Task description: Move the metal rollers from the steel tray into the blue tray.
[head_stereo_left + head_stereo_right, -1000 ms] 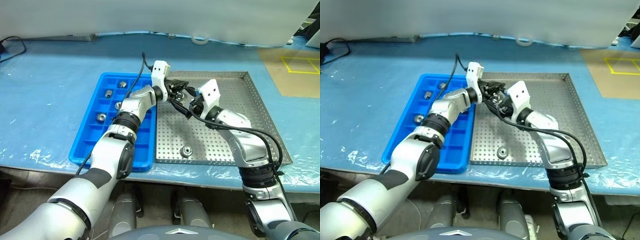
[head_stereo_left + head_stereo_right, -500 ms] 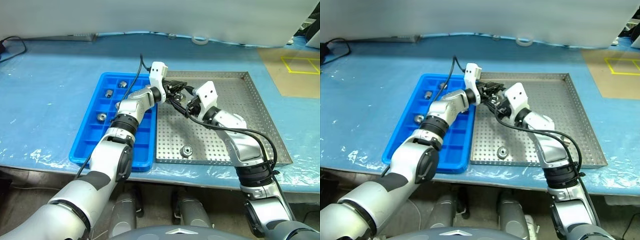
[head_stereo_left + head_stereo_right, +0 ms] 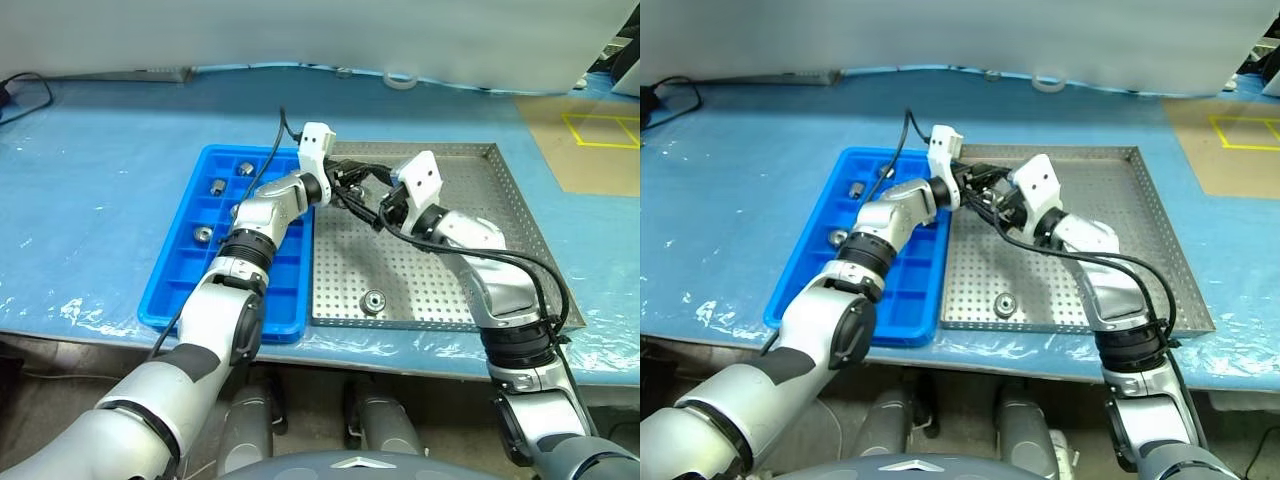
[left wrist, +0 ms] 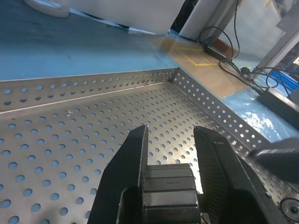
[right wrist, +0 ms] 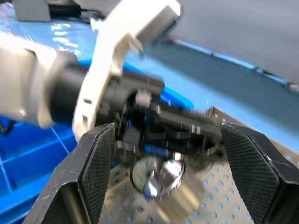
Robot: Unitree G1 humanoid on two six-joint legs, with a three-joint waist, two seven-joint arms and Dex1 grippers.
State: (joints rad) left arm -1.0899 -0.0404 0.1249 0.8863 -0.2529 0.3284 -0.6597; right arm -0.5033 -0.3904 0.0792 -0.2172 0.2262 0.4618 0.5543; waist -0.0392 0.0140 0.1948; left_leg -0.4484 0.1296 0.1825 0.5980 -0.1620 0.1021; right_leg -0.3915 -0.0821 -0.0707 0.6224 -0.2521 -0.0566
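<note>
Pale blue plastic sheeting (image 3: 100,190) covers the table under both trays. Over the perforated steel tray (image 3: 470,290), near its edge beside the blue tray (image 3: 190,270), the left gripper (image 5: 175,135) pinches a shiny metal roller (image 5: 159,175) between nearly closed black fingers, while the right gripper (image 5: 168,149) stands wide open around it, holding nothing. One holed roller (image 3: 375,299) lies on the steel floor; at least four more (image 3: 217,186) sit in the blue grid's square compartments.
</note>
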